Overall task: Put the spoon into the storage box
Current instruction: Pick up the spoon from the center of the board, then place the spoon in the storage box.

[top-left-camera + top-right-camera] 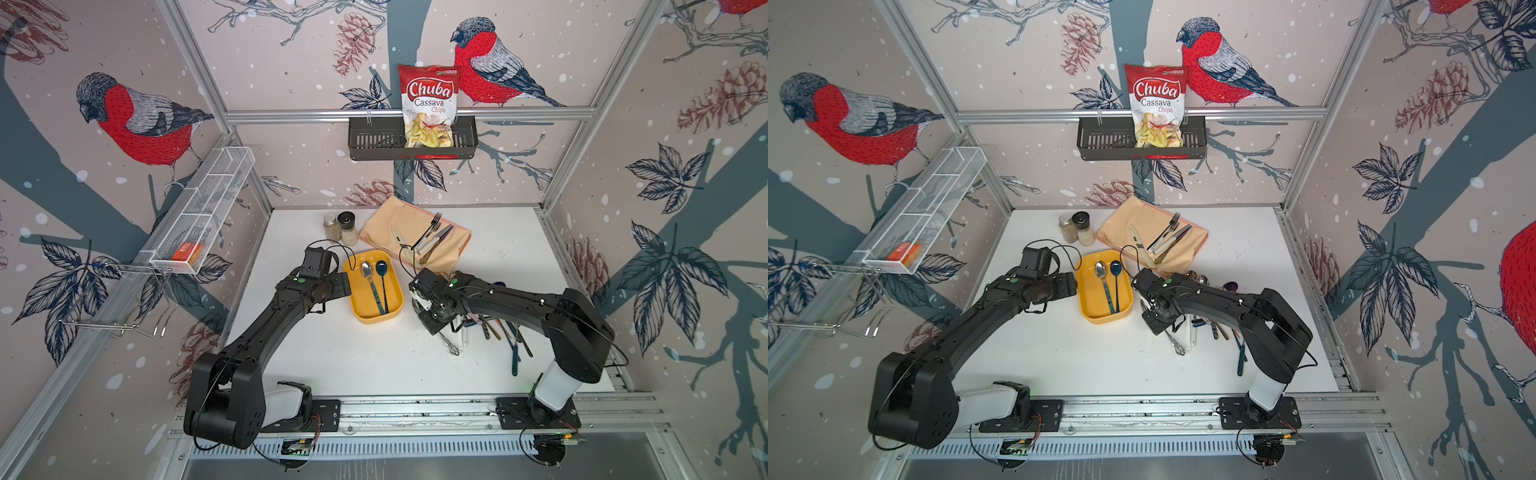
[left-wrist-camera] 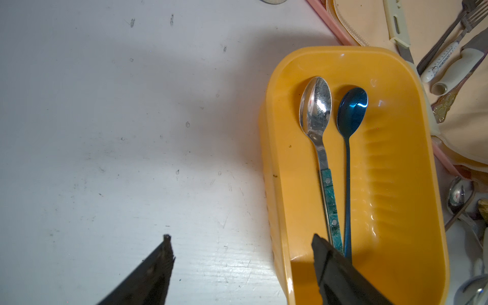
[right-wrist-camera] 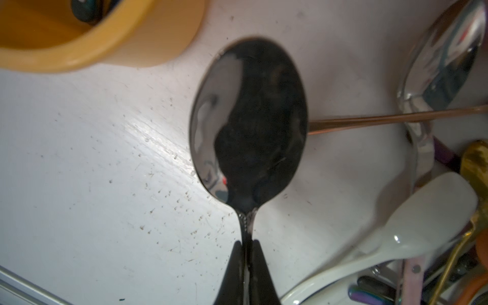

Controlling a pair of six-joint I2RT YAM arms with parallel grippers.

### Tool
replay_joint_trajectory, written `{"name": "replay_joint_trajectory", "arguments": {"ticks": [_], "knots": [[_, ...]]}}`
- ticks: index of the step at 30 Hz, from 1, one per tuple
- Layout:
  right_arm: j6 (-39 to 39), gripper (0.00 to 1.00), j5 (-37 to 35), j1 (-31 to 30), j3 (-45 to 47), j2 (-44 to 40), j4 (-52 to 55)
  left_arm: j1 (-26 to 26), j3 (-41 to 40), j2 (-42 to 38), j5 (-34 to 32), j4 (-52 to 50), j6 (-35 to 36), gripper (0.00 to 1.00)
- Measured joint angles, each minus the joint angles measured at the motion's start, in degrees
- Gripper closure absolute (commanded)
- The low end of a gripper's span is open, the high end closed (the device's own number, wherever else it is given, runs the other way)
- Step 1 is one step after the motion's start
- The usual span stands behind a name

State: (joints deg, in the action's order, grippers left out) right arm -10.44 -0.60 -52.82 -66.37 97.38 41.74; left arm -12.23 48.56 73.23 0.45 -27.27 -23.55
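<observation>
Here the right end effector (image 3: 247, 245) is clenched on the neck of a dark spoon (image 3: 248, 118), bowl pointing ahead for carrying, while the yellow storage box (image 3: 105, 52), holding two spoons (image 2: 315, 105), sits near on its left, the left end effector (image 2: 241, 243) parted astride its wall, probably steadying it.

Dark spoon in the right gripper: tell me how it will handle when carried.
The dark spoon looks like rigid metal, so it probably won't flex. Its glossy finish may be slippery. The right gripper pinches only its thin neck, so the bowl could pivot.
</observation>
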Motion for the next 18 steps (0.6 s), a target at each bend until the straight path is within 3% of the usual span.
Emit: {"name": "replay_joint_trajectory", "arguments": {"ticks": [8, 18], "knots": [[-0.4, 0.94, 3.1, 3.3, -7.5, 0.3, 1.4, 0.0, 0.0, -0.1, 0.0, 0.1, 0.0, 0.16], [-1.9, 0.94, 8.0, 7.9, -32.5, 15.8, 5.1, 0.0, -2.3, -1.7, 0.8, 2.6, 0.0, 0.16]]}}
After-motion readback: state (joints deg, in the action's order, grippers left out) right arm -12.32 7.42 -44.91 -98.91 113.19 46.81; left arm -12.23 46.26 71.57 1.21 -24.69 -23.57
